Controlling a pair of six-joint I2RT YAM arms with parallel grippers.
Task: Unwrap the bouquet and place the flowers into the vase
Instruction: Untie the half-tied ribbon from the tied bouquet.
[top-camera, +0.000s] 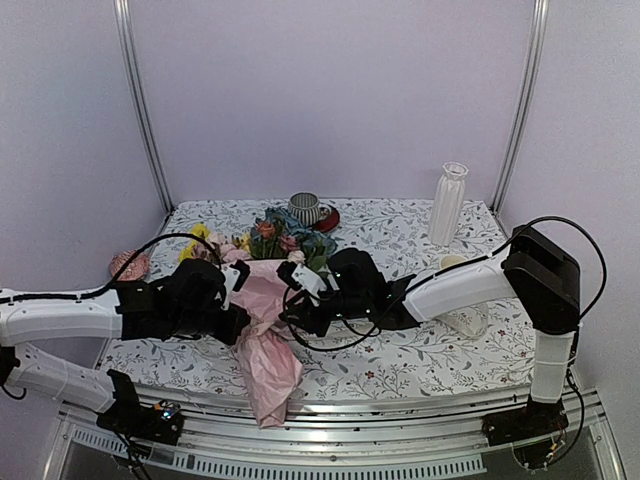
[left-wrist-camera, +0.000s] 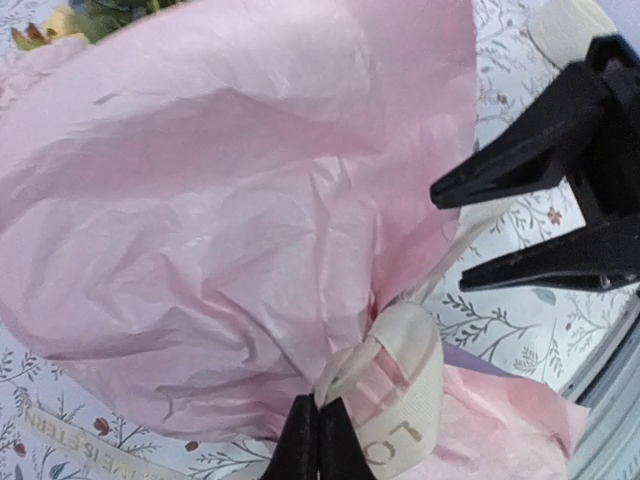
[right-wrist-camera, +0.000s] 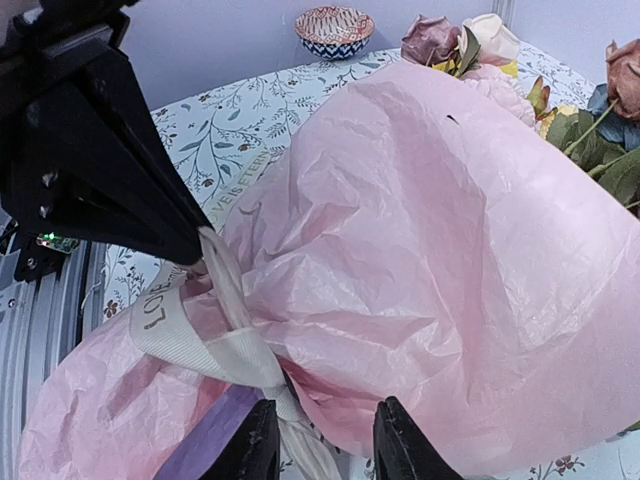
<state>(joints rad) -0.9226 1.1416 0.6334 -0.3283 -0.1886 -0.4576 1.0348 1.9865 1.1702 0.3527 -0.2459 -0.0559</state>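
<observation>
The crinkled pink tissue-paper bouquet (top-camera: 262, 300) lies on the floral-print counter (top-camera: 400, 350) between both arms. The left fingers (left-wrist-camera: 303, 445) pinch its pale beige woven ribbon (left-wrist-camera: 395, 370), while the right fingers (right-wrist-camera: 257, 447) stand spread, straddling the ribbon's tail. The ribbed white ceramic vase (top-camera: 448, 203) stands upright, back right.

The bouquet (right-wrist-camera: 420, 260) lies on its side on the leaf-patterned surface (right-wrist-camera: 230, 130), its crinkled pink paper filling most of the view. A beige ribbon (right-wrist-camera: 215, 345) cinches its neck. The left pincer (right-wrist-camera: 197, 255) pinches a ribbon loop and pulls it taut. The right pincer (right-wrist-camera: 322, 440) has its fingers apart, straddling the ribbon's tail. Flowers (right-wrist-camera: 450, 40) poke out at top right, and a patterned bowl (right-wrist-camera: 335, 28) sits at the far edge.
</observation>
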